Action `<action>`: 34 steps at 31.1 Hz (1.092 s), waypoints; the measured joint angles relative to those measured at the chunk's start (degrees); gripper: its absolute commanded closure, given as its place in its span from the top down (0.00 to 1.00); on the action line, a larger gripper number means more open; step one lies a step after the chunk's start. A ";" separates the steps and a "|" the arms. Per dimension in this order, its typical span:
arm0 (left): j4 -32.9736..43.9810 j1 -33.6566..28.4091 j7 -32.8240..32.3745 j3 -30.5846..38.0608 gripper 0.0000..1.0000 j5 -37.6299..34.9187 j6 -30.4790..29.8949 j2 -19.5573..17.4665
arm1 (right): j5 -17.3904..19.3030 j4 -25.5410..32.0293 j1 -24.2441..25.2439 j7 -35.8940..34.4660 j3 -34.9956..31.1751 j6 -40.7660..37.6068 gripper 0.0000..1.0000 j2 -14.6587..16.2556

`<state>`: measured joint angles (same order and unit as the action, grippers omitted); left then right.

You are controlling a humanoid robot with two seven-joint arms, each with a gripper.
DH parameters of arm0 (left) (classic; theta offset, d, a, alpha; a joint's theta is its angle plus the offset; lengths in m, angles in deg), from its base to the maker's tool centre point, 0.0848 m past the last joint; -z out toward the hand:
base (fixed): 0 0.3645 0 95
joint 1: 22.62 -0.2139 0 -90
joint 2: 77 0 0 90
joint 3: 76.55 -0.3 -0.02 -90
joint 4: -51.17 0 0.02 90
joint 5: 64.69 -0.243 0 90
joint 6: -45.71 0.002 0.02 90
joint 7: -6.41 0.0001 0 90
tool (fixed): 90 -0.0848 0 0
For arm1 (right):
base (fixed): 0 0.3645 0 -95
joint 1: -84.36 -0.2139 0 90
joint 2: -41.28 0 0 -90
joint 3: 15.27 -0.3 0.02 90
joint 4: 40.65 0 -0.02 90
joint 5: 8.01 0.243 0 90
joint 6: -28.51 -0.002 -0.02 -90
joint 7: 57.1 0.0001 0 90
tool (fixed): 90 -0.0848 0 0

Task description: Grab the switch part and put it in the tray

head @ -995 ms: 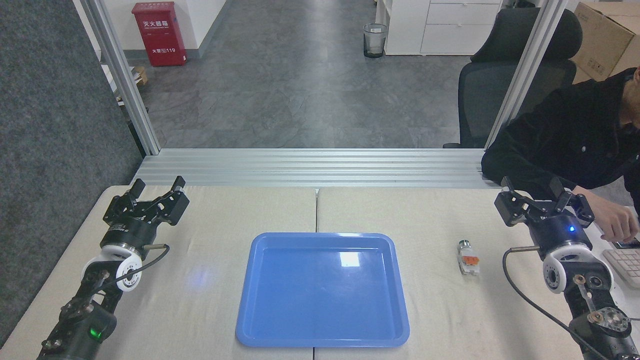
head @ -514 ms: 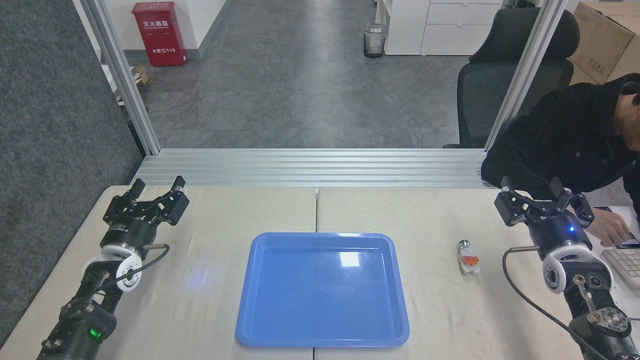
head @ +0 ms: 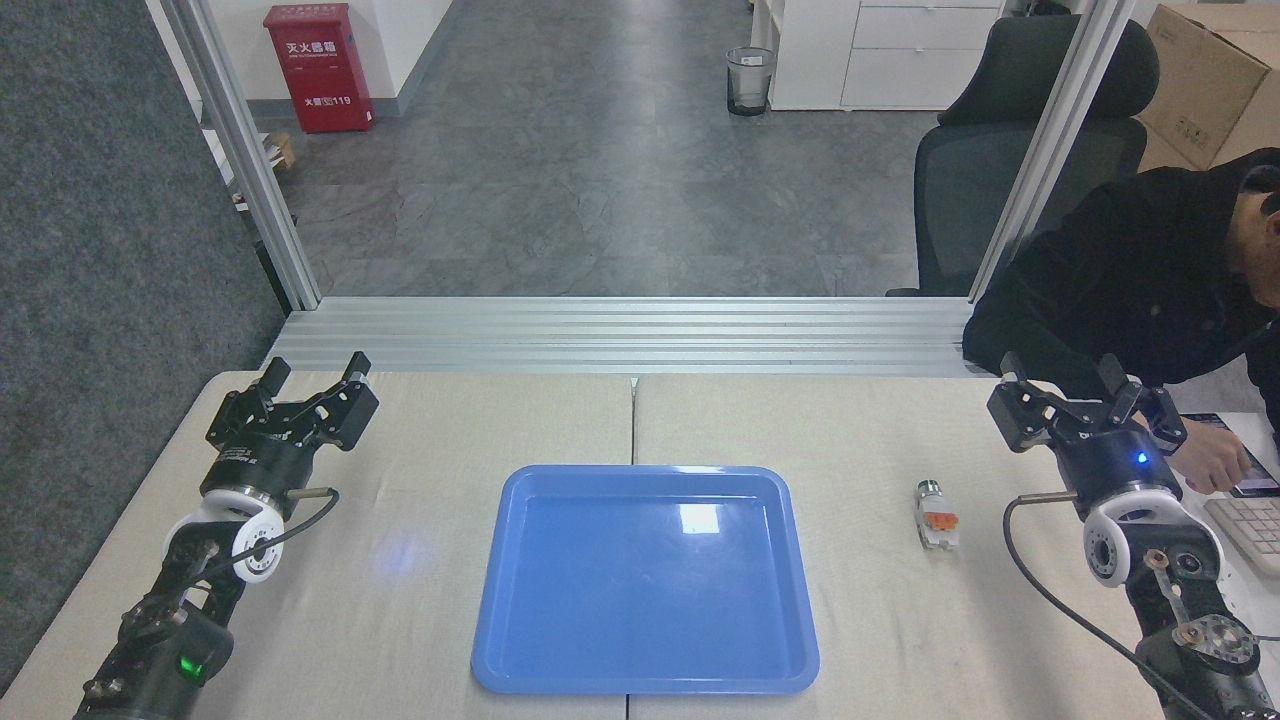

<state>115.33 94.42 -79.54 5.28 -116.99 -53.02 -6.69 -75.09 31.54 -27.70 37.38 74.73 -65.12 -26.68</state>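
The switch part (head: 936, 516), a small white block with an orange middle and a silver-green cap at its far end, lies on the table to the right of the blue tray (head: 645, 578). The tray sits at the table's middle with nothing in it. My right gripper (head: 1066, 381) stands open at the far right, beyond and to the right of the part, not touching it. My left gripper (head: 315, 370) is open at the far left of the table, holding nothing.
A person in a dark jacket (head: 1140, 285) leans in at the right, a hand (head: 1210, 462) just beside my right gripper near a keyboard (head: 1250, 525). A black office chair (head: 1010, 150) stands behind the aluminium frame post (head: 1045, 150).
The person's hand has drawn back slightly toward the phone and their body has shifted. Both arms, the part and the tray have stayed in place.
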 measured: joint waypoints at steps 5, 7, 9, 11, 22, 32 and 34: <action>0.00 0.00 0.00 0.00 1.00 0.00 0.00 0.00 | 0.00 0.01 0.00 -0.49 0.00 0.00 1.00 -0.03; 0.00 0.00 0.00 0.00 1.00 0.00 0.00 0.00 | 0.00 0.01 0.00 -0.60 0.00 0.00 1.00 -0.04; 0.00 0.00 0.00 0.00 1.00 0.00 0.00 0.00 | 0.00 0.02 0.00 -0.63 0.00 0.00 1.00 -0.05; 0.00 0.00 0.00 0.00 1.00 0.00 0.00 0.00 | -0.01 0.02 0.00 -0.64 0.00 0.00 1.00 -0.07; 0.00 0.00 0.00 0.00 1.00 0.00 0.00 0.00 | -0.02 0.03 0.00 -0.66 0.00 0.00 1.00 -0.12; 0.00 0.00 0.00 -0.01 1.00 0.00 0.00 0.00 | 0.00 0.05 0.00 -0.79 0.00 0.00 1.00 -0.17; 0.00 0.00 0.00 -0.01 1.00 0.00 0.00 0.00 | 0.00 0.05 0.00 -0.79 0.00 0.00 1.00 -0.18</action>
<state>115.33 94.42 -79.54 5.27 -116.99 -53.02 -6.69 -75.09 31.59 -27.70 36.59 74.73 -65.12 -26.86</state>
